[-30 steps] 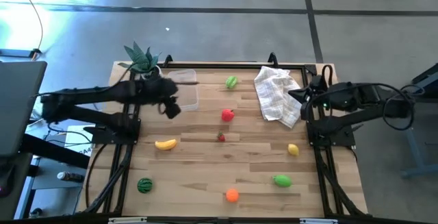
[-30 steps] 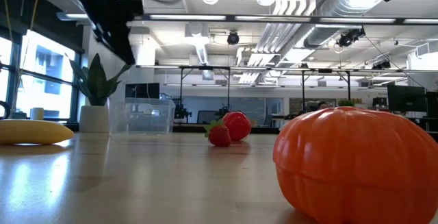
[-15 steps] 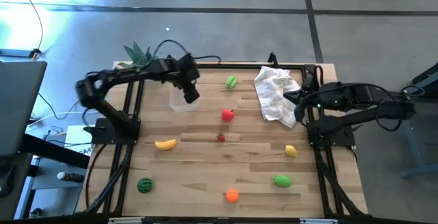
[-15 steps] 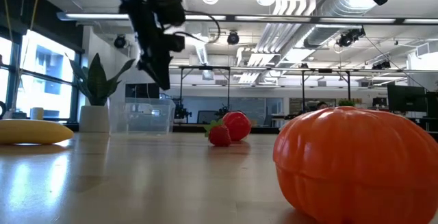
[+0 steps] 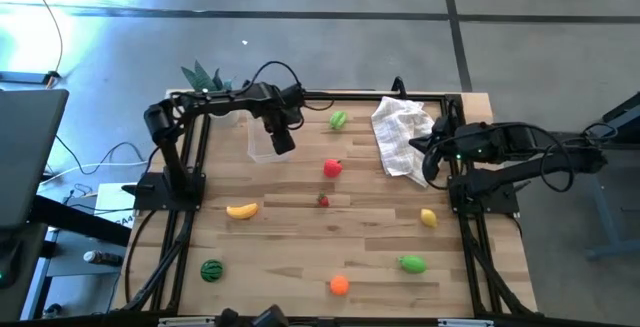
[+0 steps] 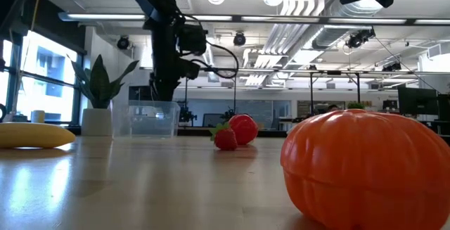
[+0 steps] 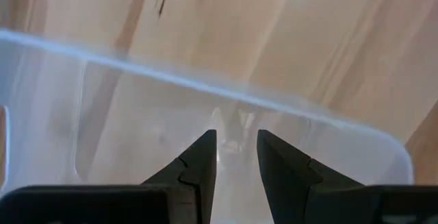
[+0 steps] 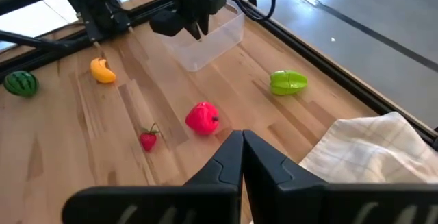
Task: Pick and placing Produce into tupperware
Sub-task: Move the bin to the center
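The left gripper (image 5: 283,144) hangs over the clear rectangular plastic tub (image 5: 262,137) (far-left on the table), 2 fingers slightly apart, empty; the right gripper (image 5: 430,162), fingers together, waits beside a white cloth (image 5: 404,137).

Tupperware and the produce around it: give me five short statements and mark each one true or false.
1. The left tool hangs over the tupperware. True.
2. The banana lies inside the tupperware. False: it lies on the table, apart from the tub.
3. The right tool has its fingers shut and holds nothing. True.
4. The white cloth covers the watermelon. False: the watermelon sits uncovered near the opposite corner of the table.
5. The tupperware holds no produce. True, as far as the left wrist view shows.
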Action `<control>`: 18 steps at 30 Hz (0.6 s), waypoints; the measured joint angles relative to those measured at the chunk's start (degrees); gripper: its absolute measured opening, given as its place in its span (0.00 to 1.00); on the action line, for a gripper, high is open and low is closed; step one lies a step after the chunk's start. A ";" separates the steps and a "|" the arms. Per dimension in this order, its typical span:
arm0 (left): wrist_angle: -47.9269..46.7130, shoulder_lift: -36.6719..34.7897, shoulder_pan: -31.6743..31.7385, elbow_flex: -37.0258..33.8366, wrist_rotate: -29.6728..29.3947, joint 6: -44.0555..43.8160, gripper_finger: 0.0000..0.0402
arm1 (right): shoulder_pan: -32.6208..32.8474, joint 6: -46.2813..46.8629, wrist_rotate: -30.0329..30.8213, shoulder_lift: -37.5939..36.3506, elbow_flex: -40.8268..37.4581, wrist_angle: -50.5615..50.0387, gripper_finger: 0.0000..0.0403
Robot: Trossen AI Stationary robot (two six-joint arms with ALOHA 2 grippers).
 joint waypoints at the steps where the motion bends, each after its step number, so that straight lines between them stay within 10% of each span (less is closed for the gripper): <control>1: 0.33 0.07 -0.20 0.00 0.49 0.76 0.24 | 0.00 -0.35 -0.03 0.00 0.00 0.03 0.00; 18: 2.25 0.09 -11.67 -0.02 7.04 -0.67 0.24 | 0.00 -1.47 -0.07 0.00 0.00 0.00 0.00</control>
